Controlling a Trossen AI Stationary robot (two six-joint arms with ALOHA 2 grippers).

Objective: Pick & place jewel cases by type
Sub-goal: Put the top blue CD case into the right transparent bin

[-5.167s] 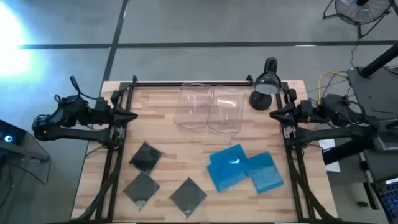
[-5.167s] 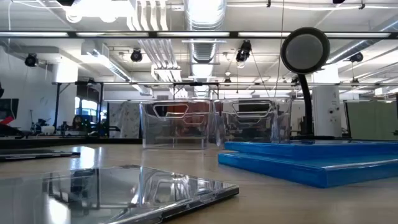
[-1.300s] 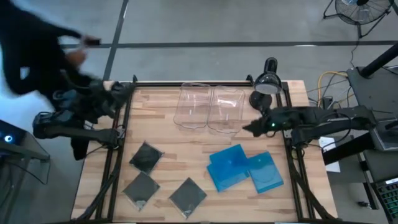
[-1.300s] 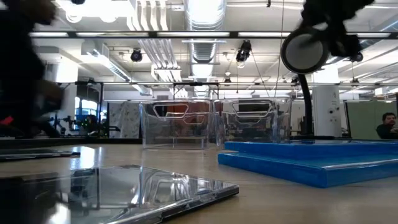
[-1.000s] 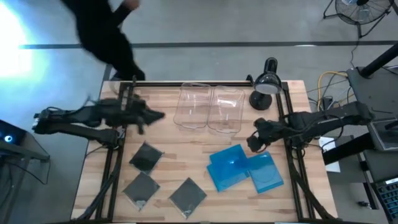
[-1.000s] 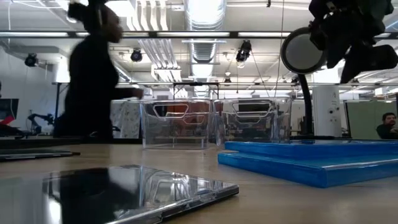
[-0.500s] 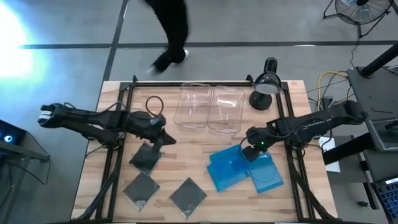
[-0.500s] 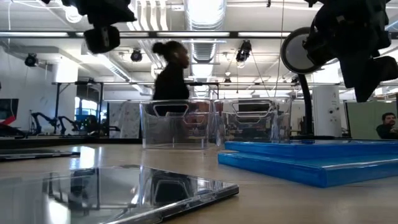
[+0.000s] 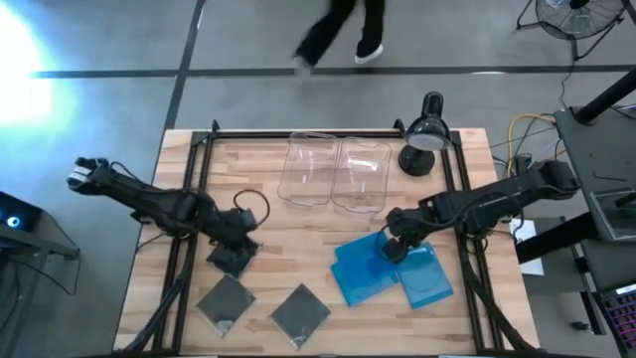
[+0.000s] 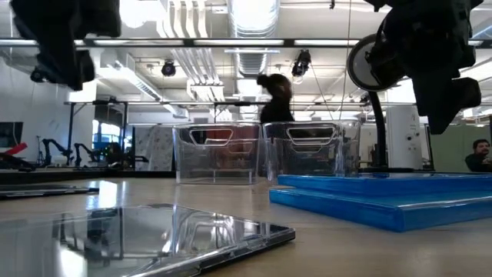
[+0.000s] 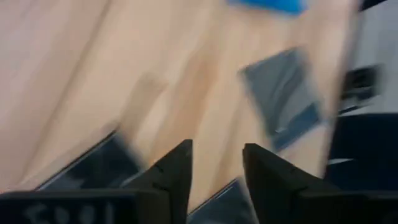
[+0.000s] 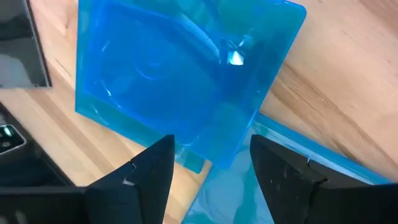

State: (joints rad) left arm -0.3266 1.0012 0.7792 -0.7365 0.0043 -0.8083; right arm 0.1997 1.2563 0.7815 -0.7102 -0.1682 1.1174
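Three dark jewel cases lie flat on the table's left half: one [image 9: 231, 259] farthest back, two [image 9: 227, 299] [image 9: 300, 313] nearer the front edge. Three translucent blue jewel cases [image 9: 362, 268] [image 9: 422, 275] lie overlapping on the right half, the left two stacked askew. My left gripper [image 9: 241, 237] [image 11: 217, 169] hovers open above the far edge of the far dark case. My right gripper [image 9: 394, 246] [image 12: 211, 169] hovers open above the upper blue case [image 12: 177, 81], near its far right corner. In the low view both grippers [image 10: 58, 38] [image 10: 434, 65] hang well above the table top.
Two clear plastic bins [image 9: 306, 169] [image 9: 360, 177] stand side by side at the far middle of the table. A black desk lamp [image 9: 425, 134] stands at the far right corner. A person [image 9: 338, 30] walks on the floor beyond the far edge.
My left gripper has swung from the table's far left toward the near edge and down over the far dark case. My right gripper has moved toward the table's left and near, over the upper blue case. A person has walked past behind the table.
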